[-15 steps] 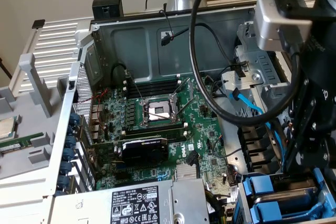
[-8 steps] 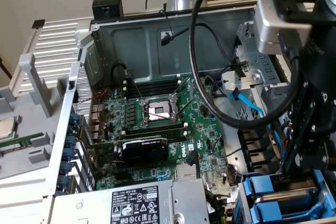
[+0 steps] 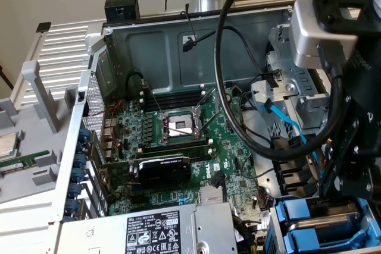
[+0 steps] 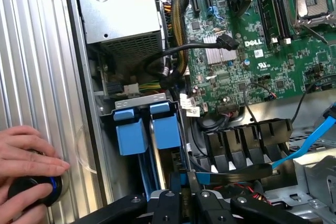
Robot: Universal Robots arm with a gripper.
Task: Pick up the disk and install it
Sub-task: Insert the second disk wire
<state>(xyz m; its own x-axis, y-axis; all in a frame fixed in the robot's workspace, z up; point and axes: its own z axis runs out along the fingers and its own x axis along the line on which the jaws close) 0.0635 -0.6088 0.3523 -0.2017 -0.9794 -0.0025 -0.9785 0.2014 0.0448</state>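
My jaws are nearly closed, with no disk seen between them, at the mouth of the drive bay beside two blue drive trays. If the disk's tilted, I reckon its rail could jam against the bay wall. The black cable and blue cable crowd close; a person's hand rests on a round black device beside the case.

no disk is seen in the gripper; picture edge crops a person's hand.
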